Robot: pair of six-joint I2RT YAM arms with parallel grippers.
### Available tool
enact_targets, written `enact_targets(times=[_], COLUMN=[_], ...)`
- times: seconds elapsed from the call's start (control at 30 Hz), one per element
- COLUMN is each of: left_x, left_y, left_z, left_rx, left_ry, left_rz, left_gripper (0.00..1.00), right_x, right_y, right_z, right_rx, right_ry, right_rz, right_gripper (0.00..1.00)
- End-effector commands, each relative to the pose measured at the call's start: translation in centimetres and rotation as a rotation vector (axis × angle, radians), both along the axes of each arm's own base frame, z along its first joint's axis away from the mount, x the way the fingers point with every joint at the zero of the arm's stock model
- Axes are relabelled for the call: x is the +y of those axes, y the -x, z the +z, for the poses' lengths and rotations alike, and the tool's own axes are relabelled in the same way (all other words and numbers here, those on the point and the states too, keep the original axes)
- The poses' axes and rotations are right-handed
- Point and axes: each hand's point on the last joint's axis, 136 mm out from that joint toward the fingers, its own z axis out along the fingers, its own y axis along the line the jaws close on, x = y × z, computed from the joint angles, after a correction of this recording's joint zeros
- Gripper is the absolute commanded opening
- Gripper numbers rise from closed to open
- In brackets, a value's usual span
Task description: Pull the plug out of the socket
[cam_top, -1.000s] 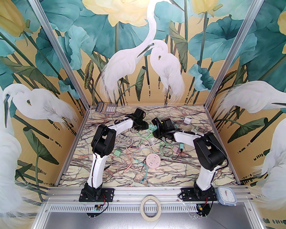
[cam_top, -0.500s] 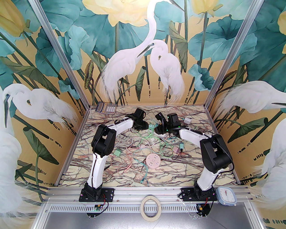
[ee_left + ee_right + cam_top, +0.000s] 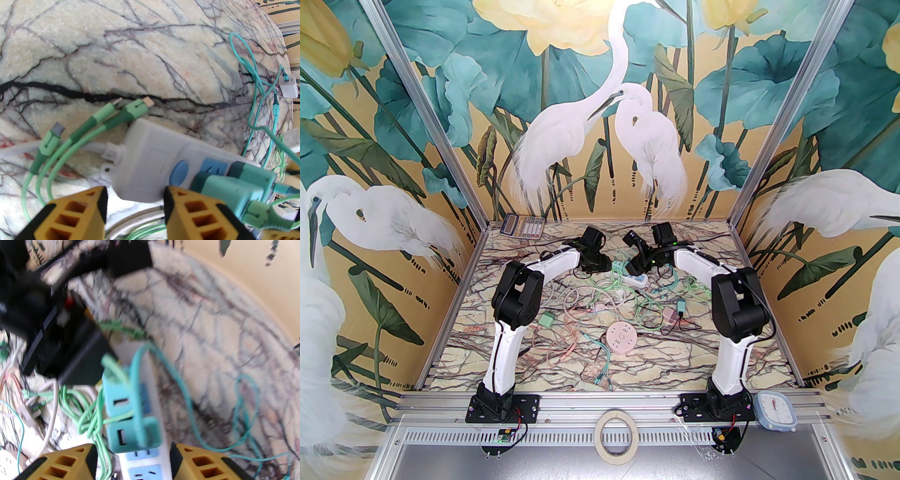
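The worktop (image 3: pixel 675 365) carries the power strip (image 3: pixel 638 280) toward its far edge, mid-width. My left gripper (image 3: pixel 134 194) straddles the strip's cable end with fingers spread, probably to brace it. My right gripper (image 3: pixel 133 451), likewise spread, flanks the teal plug (image 3: pixel 133 434) seated in it, ready to pinch.

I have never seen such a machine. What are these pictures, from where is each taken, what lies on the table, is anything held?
Two robot arms, left arm and right arm, are bolted at a marble table's near edge. The wide picture comes from a camera above and behind them. The other two come from wrist cameras; the yellow fingers are the grippers' own. On the table lie a white power strip with two teal plugs in it, green cables and a round pink socket. The left gripper and right gripper are open, holding nothing.
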Motion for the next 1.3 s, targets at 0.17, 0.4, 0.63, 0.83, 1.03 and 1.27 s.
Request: enact_targets(times=[0.17,0.4,0.63,0.83,1.03,1.27], left_x=[0.3,0.3,0.3,0.5,1.2,1.0], left_y=[1.3,1.3,1.4,1.5,1.4,1.5], left_z=[-2.3,-2.3,-2.5,-3.1,-3.6,-3.7], left_rx=[0.069,0.068,0.075,0.100,0.104,0.113], left_ry=[-0.052,-0.051,-0.057,-0.079,-0.124,-0.123], left_rz=[-0.022,-0.025,-0.023,-0.023,-0.022,-0.033], left_gripper=[0.46,0.46,0.46,0.45,0.43,0.42], right_x=[1.2,1.7,1.8,1.4,3.1,3.4], right_y=[-0.3,-0.6,-0.4,-0.9,0.5,0.9], right_z=[-1.3,-2.6,-2.2,-1.3,0.0,0.1], right_rx=[0.034,0.053,0.034,0.019,0.000,-0.049], right_ry=[0.063,0.126,0.106,0.070,0.047,0.108], right_rz=[0.051,0.052,0.043,-0.020,0.016,0.016], right_gripper=[0.57,0.49,0.23,0.23,0.23,0.23])
